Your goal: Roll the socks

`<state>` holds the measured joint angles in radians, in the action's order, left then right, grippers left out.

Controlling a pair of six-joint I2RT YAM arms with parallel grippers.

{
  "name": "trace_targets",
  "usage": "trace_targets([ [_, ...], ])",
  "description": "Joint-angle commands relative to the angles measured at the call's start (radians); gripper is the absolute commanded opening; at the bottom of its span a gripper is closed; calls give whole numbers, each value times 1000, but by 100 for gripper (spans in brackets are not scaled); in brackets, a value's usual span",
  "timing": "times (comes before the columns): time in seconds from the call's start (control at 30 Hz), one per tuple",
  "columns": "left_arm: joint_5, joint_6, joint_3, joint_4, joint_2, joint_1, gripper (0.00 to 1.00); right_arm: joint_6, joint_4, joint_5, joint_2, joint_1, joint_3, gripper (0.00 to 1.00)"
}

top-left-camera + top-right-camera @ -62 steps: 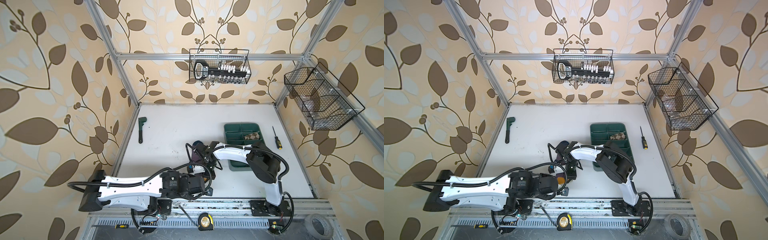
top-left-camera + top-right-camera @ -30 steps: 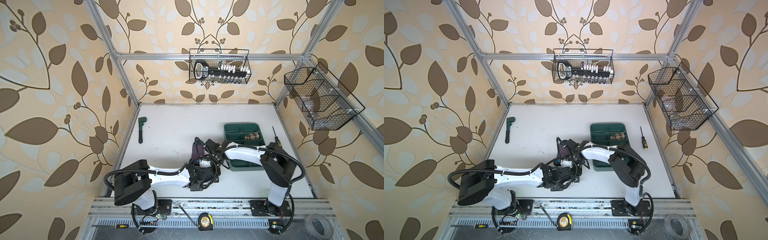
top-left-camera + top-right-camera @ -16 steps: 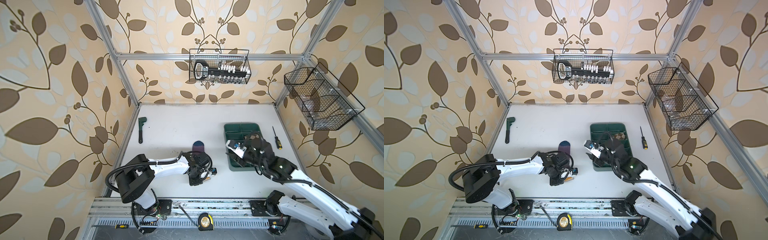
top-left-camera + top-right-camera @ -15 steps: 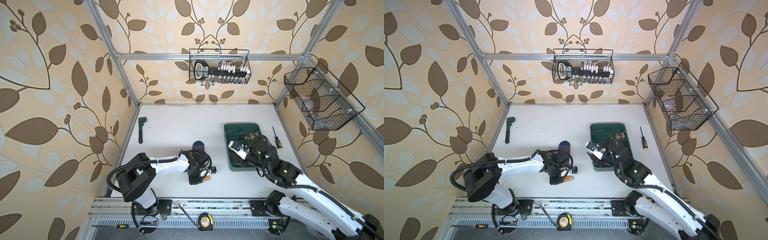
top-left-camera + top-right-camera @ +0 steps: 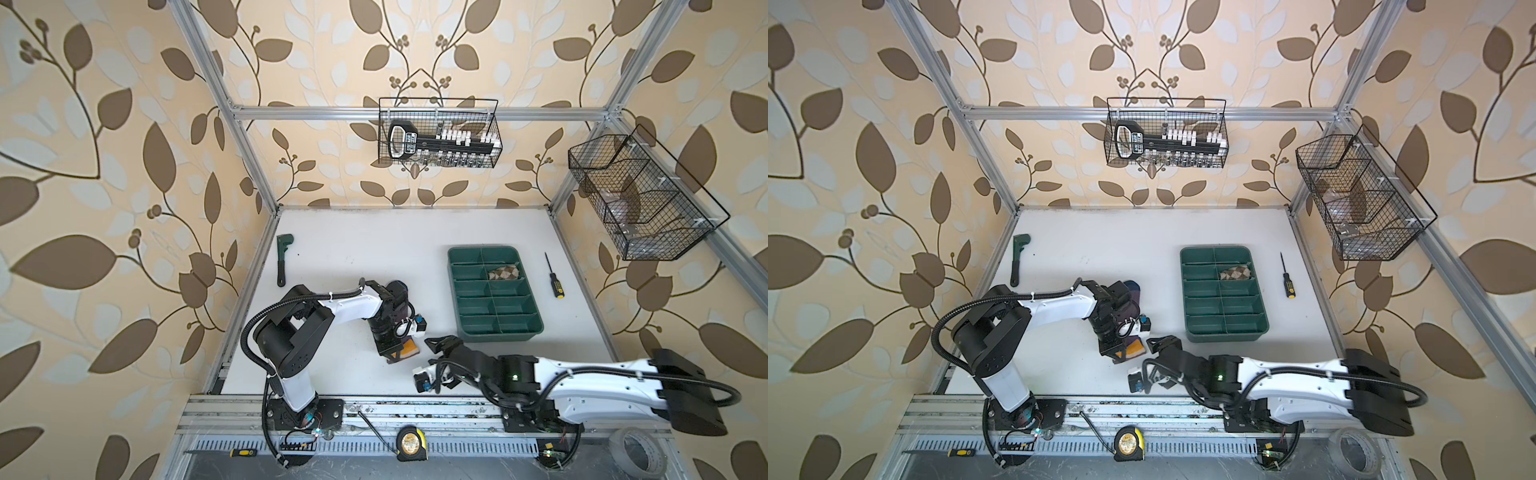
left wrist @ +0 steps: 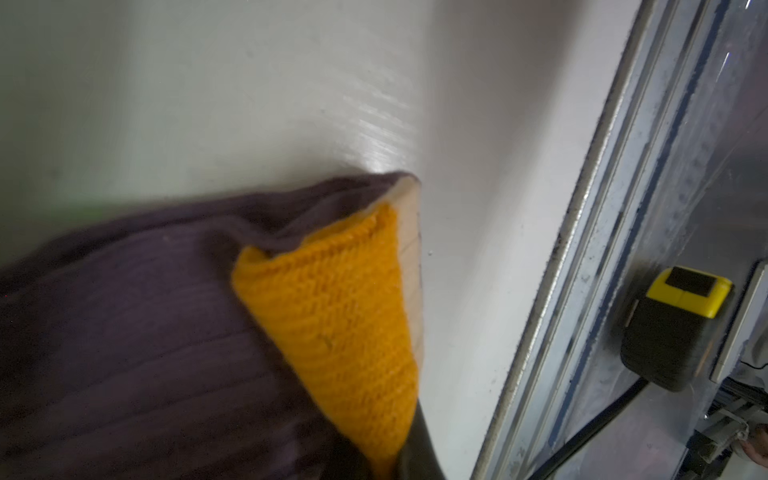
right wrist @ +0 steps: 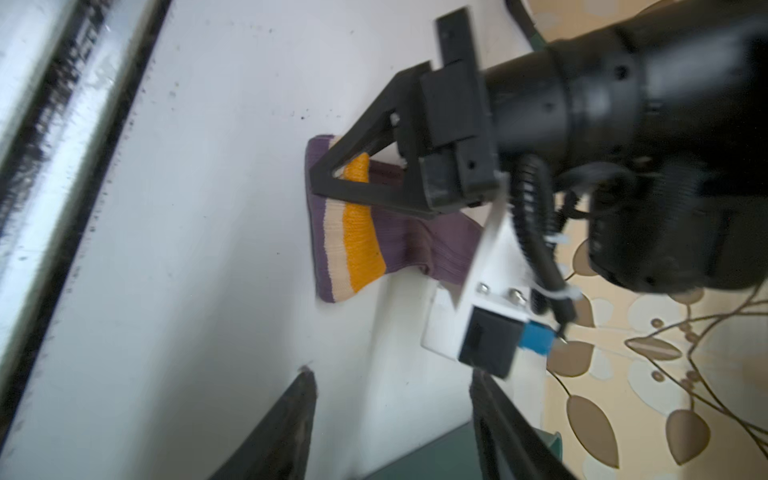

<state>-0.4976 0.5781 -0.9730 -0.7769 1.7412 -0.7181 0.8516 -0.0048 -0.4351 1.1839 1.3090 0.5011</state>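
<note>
Left claw point(image 7: 320, 183): clamped on the mustard-banded cuff of the purple sock point(image 7: 357, 245), low on the white worktop point(image 5: 353, 249) near its front edge. Right claw point(image 7: 390, 419): jaws spread, empty, near that cuff, not touching. Argyle sock point(image 5: 503, 273): bundled in a rear right-hand compartment of the green tray point(image 5: 498, 336).

Bare table point(image 5: 374, 245) open at the back, green tray point(image 5: 496, 336) blocking right of middle, wrench point(image 5: 282, 266) along left edge
</note>
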Motion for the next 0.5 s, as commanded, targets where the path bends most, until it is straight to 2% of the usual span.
trace_targets([
  [0.0,-28,25,-15,-46,16,8,0,53,176,-7,137,6,59,63],
  [0.2,-33,26,-14,-45,12,12,0,41,294,55,365,-39,104,64],
  [0.3,-33,25,-13,-42,5,11,0,29,297,75,423,-57,121,60],
  [0.37,-32,23,-13,-41,-2,12,0,21,270,91,442,-63,132,51],
  [0.47,-21,9,-24,-40,-15,12,0,-4,175,136,455,-74,155,29],
])
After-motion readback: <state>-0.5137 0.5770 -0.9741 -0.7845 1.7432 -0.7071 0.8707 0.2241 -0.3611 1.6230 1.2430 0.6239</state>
